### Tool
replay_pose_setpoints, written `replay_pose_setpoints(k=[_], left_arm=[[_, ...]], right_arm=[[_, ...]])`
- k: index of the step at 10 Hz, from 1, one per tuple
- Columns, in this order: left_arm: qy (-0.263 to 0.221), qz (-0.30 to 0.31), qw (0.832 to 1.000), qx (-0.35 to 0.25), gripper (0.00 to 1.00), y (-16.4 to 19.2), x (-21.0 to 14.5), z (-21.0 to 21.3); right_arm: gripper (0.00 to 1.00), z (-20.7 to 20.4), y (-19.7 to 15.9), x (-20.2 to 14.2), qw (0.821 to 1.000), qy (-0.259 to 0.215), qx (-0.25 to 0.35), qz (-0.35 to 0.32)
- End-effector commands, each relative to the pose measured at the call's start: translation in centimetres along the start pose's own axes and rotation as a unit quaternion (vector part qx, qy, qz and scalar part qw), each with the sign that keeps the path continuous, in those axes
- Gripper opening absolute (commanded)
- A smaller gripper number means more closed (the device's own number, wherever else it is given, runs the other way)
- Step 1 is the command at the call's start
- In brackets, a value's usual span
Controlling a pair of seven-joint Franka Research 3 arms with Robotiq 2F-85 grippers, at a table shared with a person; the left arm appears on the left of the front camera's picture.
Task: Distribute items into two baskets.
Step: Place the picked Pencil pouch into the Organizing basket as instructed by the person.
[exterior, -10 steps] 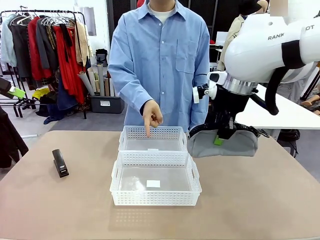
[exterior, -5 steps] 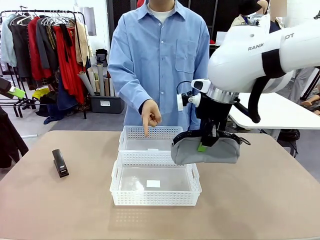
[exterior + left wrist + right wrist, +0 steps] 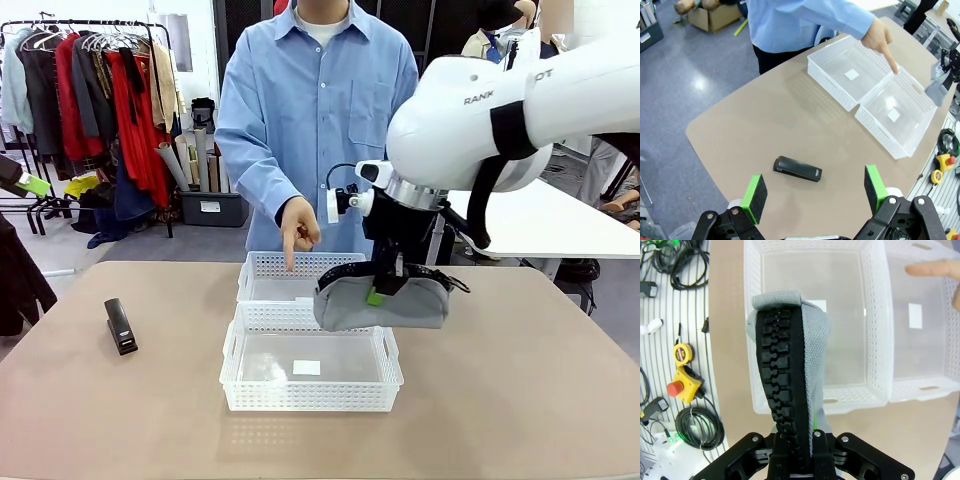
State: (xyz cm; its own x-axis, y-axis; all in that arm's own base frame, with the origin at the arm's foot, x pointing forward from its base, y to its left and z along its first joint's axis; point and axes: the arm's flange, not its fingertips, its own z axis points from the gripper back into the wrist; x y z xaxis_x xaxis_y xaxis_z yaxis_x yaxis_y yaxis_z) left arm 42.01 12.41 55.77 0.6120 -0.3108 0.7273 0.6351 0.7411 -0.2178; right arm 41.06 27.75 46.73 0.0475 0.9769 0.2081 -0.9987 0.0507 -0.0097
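The grey pouch (image 3: 400, 308) is hanging in the air over the right side of the near basket (image 3: 310, 397), with the right gripper (image 3: 377, 292) pinching its zipper edge tight. A person's hand (image 3: 300, 228) is pointing into the far basket (image 3: 300, 264). The stapler (image 3: 121, 325) is lying apart on the table (image 3: 520, 400), with the left gripper (image 3: 814, 190) held up off to the left of it, jaws wide and holding nothing.

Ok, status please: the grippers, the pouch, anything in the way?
Right gripper shut on grey pouch, held above near basket. Left gripper open, raised to the left of stapler on table. Person's hand pointing into far basket, beside pouch.
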Motion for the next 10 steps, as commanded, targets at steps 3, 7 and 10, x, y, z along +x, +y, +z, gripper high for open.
replay_pose_setpoints(k=[3,7,10], left_arm=[[-0.004,-0.003,1.000,-0.005,1.00,0.0,0.1,0.1],[-0.004,-0.003,1.000,-0.005,1.00,0.0,0.1,0.1],[-0.004,-0.003,1.000,-0.005,1.00,0.0,0.1,0.1]], right_arm=[[0.00,-2.2,-1.6,3.6,0.999,-0.033,0.011,0.016],[0.00,-4.9,-2.4,6.1,0.998,-0.040,0.014,0.039],[0.00,-6.0,-2.5,6.4,0.999,-0.034,0.008,0.038]])
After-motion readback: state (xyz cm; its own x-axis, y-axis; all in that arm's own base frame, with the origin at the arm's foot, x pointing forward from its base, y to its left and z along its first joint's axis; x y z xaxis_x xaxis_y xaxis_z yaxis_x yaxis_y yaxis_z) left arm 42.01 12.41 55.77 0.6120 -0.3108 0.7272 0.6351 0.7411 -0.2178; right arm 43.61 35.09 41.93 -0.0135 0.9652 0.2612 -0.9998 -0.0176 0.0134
